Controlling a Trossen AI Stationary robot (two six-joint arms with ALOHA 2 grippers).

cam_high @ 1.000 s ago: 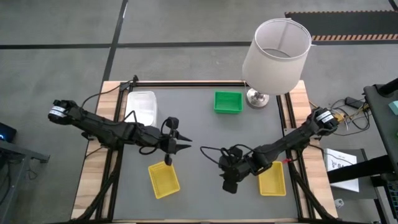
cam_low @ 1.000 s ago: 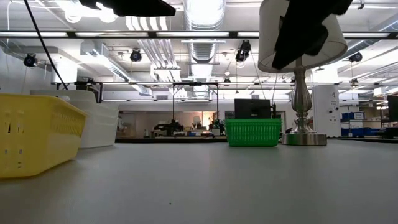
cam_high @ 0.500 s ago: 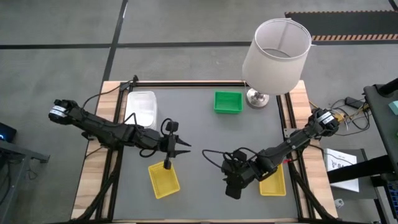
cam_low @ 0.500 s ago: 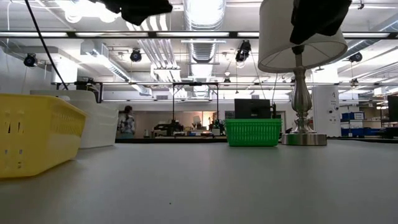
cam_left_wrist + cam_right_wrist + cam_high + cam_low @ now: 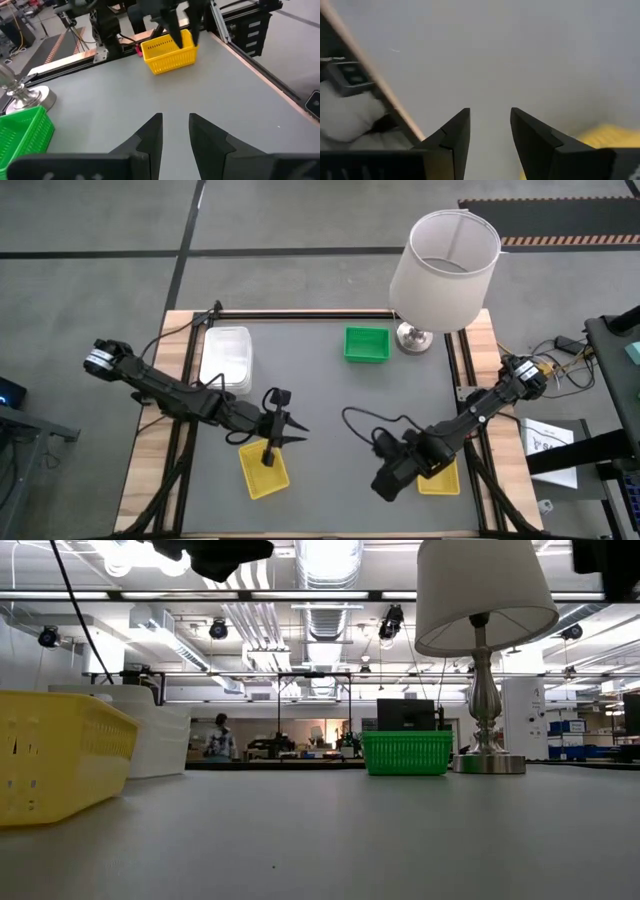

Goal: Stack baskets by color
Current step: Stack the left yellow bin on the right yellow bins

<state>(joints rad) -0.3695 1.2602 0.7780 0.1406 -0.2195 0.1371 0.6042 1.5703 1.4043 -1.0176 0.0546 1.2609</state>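
Baskets lay spread on the surface point(image 5: 330, 395): two yellow ones point(image 5: 264, 470) point(image 5: 440, 475) nearest, each under an empty, parted end effector, left point(image 5: 270, 450) and right point(image 5: 388, 480); white point(image 5: 227, 356) and green point(image 5: 366, 344) farther back.

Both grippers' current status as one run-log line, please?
left gripper: open, above yellow basket | right gripper: open, beside other yellow basket | nothing held

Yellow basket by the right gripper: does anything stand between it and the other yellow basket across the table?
Nothing visible does. The table between the right yellow basket and the left yellow basket is bare; only the right gripper hangs beside its basket, the left gripper over the other.
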